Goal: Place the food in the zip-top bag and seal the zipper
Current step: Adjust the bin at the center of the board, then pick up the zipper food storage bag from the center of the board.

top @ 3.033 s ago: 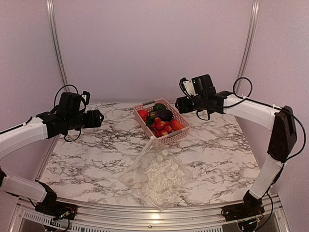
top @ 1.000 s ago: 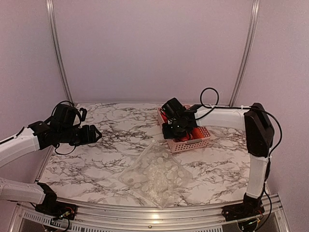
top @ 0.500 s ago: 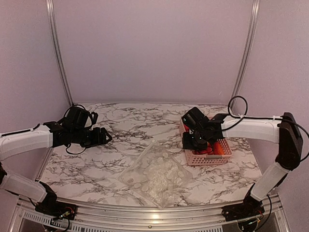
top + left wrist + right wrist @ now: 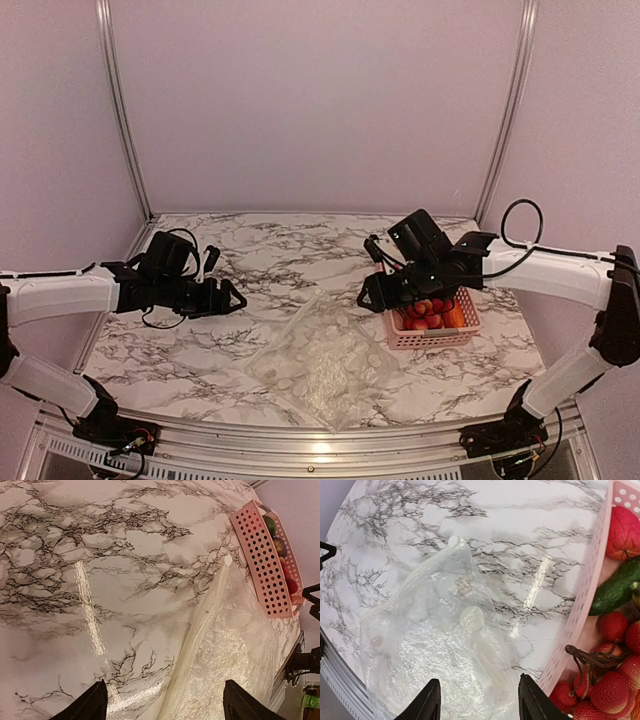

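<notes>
The clear dotted zip-top bag [image 4: 322, 358] lies flat on the marble table, also in the left wrist view [image 4: 235, 645] and the right wrist view [image 4: 435, 640]. Its zipper strip [image 4: 192, 645] runs along the left edge. The food [image 4: 432, 310] sits in the pink basket [image 4: 432, 338] at the right: red lychees [image 4: 615, 680], a green cucumber [image 4: 617, 587], a carrot. My left gripper [image 4: 232, 298] is open and empty, left of the bag. My right gripper [image 4: 368, 298] is open and empty, between the bag and the basket.
The basket's slotted wall [image 4: 262, 565] stands just right of the bag's far corner. The metal table rail [image 4: 300, 450] runs along the near edge. Bare marble [image 4: 280, 250] lies behind the bag.
The right gripper dragged the basket from the middle back to the right side and has let go of it. The left gripper has moved right and down toward the bag.
</notes>
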You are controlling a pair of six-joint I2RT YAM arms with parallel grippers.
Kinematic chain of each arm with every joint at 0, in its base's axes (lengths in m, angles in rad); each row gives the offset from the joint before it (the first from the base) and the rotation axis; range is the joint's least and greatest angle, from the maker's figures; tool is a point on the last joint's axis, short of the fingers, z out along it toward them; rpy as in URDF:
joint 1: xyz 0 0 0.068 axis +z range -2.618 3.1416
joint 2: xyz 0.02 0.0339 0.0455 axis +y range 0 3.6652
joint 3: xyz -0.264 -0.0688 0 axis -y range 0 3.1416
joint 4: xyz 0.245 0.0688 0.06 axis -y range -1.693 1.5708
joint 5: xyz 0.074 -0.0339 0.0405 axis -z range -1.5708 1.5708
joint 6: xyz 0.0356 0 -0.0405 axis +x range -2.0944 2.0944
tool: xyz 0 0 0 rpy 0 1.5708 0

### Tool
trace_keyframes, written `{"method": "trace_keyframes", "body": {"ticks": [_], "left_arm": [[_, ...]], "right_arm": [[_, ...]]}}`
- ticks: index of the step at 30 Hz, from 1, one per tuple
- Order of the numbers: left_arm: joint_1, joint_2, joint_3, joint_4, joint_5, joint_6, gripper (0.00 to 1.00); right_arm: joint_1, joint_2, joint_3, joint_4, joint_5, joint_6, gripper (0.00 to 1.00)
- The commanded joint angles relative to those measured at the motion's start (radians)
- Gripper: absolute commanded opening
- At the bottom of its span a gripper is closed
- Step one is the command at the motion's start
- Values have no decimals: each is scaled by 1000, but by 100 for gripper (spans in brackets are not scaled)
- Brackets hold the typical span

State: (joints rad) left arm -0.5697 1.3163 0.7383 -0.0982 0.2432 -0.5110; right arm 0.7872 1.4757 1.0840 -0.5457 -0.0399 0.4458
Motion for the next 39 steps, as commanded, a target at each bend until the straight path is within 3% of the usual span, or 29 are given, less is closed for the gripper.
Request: {"method": "trace_keyframes", "body": {"ticks": [1, 4, 9, 12, 19, 25, 31, 39], "left_arm": [[-5, -10, -45, 15, 120, 18, 82], [-6, -8, -48, 10, 169, 7, 85], [-6, 2, -13, -6, 193, 12, 88], [-6, 18, -6, -5, 233, 1, 92], [-6, 13, -21, -5, 219, 5, 90], [-6, 102, 3, 16, 199, 0, 90], [-3, 253, 58, 47, 178, 38, 84], [0, 328, 112, 39, 205, 97, 78]], "right_arm": [[12, 43, 56, 72, -157, -174, 50], [14, 165, 126, 64, -195, -226, 52], [15, 333, 256, 41, -180, -251, 74], [15, 401, 314, 27, -168, -254, 77], [14, 493, 357, 24, -171, -249, 86], [14, 546, 341, 45, -207, -277, 87], [15, 551, 305, 126, -279, -331, 64], [14, 530, 248, 203, -353, -421, 18]]}}
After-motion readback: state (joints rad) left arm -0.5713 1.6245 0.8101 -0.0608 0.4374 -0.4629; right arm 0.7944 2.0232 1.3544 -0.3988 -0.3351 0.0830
